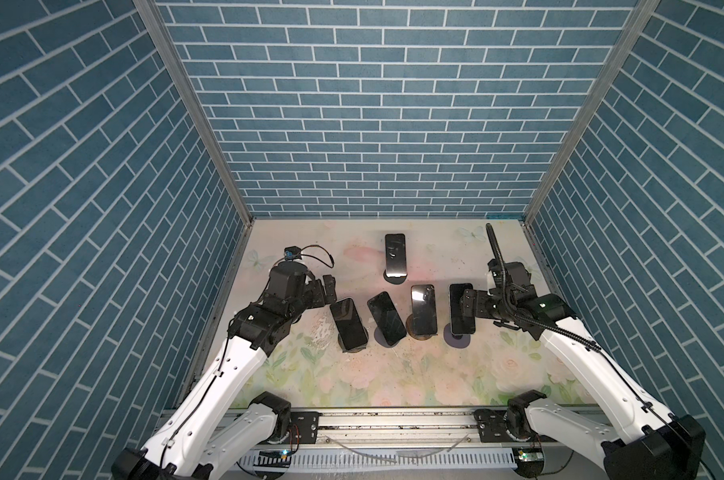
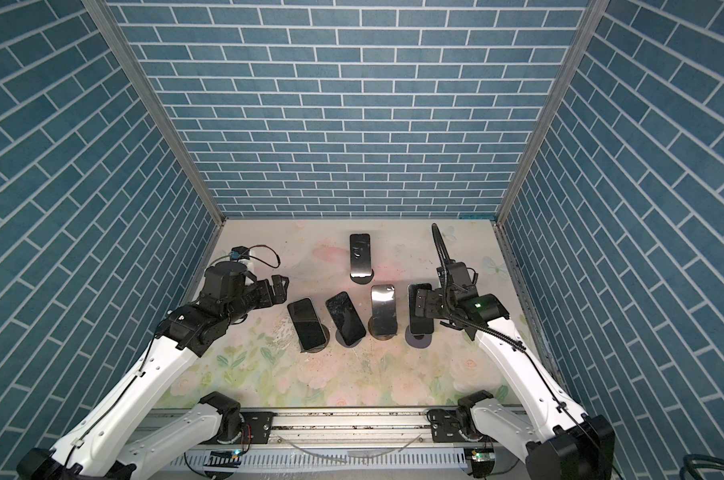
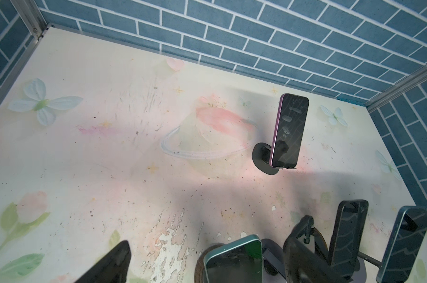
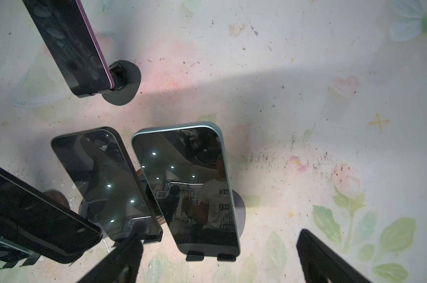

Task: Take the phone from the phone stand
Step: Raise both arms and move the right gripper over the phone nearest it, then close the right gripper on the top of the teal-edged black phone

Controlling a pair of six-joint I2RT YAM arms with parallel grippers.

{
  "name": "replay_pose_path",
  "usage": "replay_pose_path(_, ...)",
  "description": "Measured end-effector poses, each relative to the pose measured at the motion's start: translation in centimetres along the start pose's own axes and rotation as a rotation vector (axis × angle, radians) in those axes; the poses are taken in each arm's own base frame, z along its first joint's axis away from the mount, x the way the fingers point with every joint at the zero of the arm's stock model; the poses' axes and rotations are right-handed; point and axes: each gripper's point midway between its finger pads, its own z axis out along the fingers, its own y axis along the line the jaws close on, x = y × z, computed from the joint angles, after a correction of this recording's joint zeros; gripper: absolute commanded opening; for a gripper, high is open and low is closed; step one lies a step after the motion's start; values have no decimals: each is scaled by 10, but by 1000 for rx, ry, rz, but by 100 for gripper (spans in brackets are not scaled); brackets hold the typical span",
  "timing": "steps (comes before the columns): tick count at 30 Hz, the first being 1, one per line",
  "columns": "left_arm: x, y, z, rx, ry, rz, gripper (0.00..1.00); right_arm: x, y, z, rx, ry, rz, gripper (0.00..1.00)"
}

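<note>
Top views both show a floral counter [image 1: 352, 374] boxed in by blue brick-pattern walls [image 1: 393, 124]. At the left, the left pincer [image 1: 329, 289] hangs near the upper end of the leftmost phone [image 1: 348, 324] without touching it. Its jaws are spread wide and hold nothing. That phone leans back on a round-based stand, first in a row of four across the middle of the counter. Next comes a black phone [image 1: 386, 318], its top canted toward the left. After it is a third phone [image 1: 423, 309] with a bright glare near its top. Behind the row, well apart and nearer the back wall, a purple-edged phone [image 1: 395, 255] stands on a stand of its own.

Last in the row is the rightmost phone [image 1: 458, 320], pale blue at the rim. It rests on its phone stand [image 1: 456, 340], whose round grey base shows below it. The right pincer [image 1: 465, 306] is at this phone's right edge, overlapping it in both top views. In the right wrist view, the phone's lower edge sits in the stand's two small hooks [image 4: 195, 256]. The pincer's dark fingers [image 4: 330, 259] stand released, one to each side of the phone, with a gap showing on each side.
</note>
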Motion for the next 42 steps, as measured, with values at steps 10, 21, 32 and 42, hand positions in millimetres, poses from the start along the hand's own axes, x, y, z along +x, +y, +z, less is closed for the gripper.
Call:
replay_pose_path(10, 5, -3, 7, 1, 26, 14, 99, 11, 10, 19, 19, 63, -49, 99)
replay_pose_path(21, 5, -2, 7, -3, 24, 21, 100, 14, 20, 35, 47, 92, -98, 99)
replay_pose_path(32, 4, -1, 7, -12, 20, 33, 100, 15, 20, 46, 98, 96, -132, 93)
replay_pose_path(42, 3, 1, 7, -19, 16, 35, 100, 13, 19, 52, 122, 86, -143, 86)
